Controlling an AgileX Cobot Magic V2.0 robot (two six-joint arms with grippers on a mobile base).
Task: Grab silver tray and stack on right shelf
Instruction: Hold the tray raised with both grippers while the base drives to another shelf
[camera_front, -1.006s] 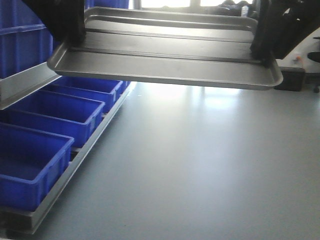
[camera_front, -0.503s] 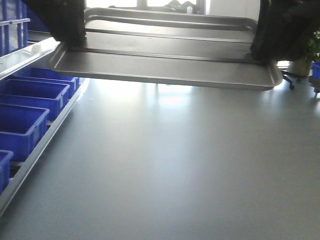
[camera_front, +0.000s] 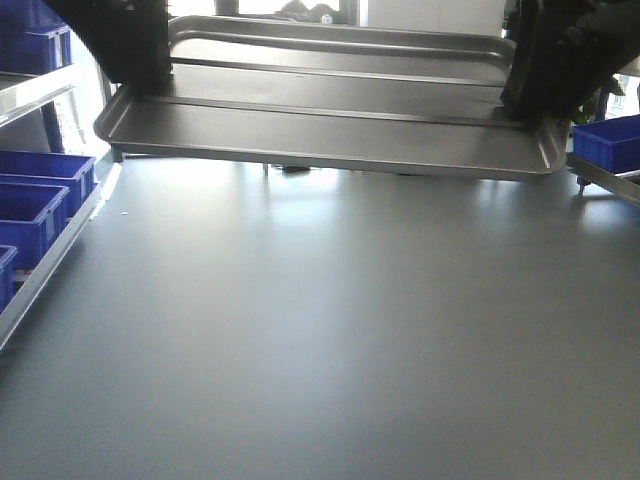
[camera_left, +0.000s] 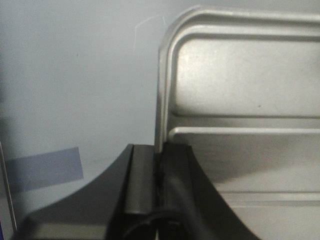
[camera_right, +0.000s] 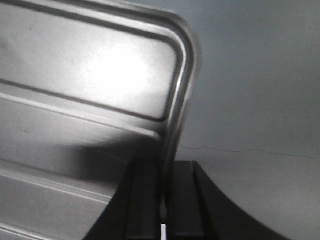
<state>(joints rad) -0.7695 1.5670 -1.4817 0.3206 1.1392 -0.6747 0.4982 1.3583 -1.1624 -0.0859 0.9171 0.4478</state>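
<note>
Left tool (camera_left: 159, 152) and right tool (camera_right: 163, 167) pinch silver tray (camera_front: 330, 110) rims; level

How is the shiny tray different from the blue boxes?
The silver tray is shiny grey metal; the blue boxes are bright blue. The silver tray is very shallow; the blue boxes are deep. The silver tray hangs in the air, pinched by the left gripper and right gripper; the blue boxes sit on a rack. Both are rectangular and open on top.

Row of blue bins (camera_front: 40, 190) at left edge, single blue crate (camera_front: 610, 140) at far right. Glossy grey floor (camera_front: 320, 330) between, bearing a pale blue tape strip (camera_left: 45, 170).
</note>
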